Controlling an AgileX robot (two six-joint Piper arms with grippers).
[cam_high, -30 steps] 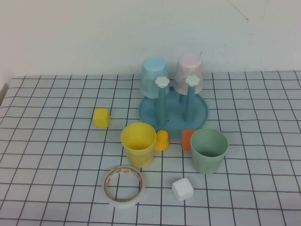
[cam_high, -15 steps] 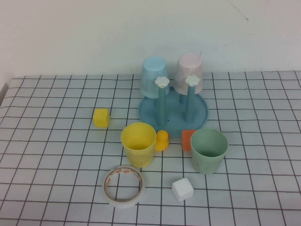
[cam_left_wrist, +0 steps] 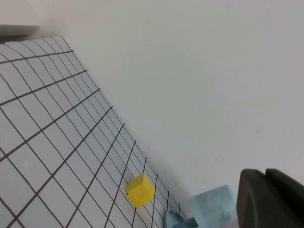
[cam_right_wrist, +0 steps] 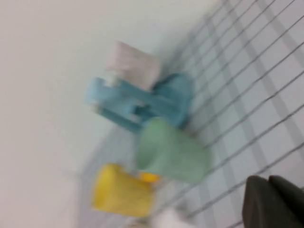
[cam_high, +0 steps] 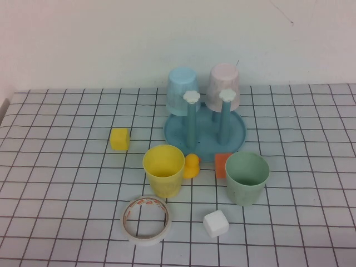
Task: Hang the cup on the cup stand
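Yellow cup [cam_high: 164, 169] is standing upright on the worktop [cam_high: 67, 183], just in front of the cup stand [cam_high: 204, 130] and touching a small duck [cam_high: 192, 165]. I'm seeing only dark edges of the left end effector [cam_left_wrist: 273, 199] and right end effector [cam_right_wrist: 273, 202], but both are closed and empty.

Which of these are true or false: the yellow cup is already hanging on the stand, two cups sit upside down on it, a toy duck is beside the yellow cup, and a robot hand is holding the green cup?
1. The yellow cup hangs on the cup stand. False: it stands upright on the table, in front of the stand.
2. The light blue cup and pink cup sit upside down at the stand. True.
3. A toy duck sits beside the yellow cup. True.
4. A gripper holds the green cup. False: the left gripper and right gripper show only in their wrist views, away from it.
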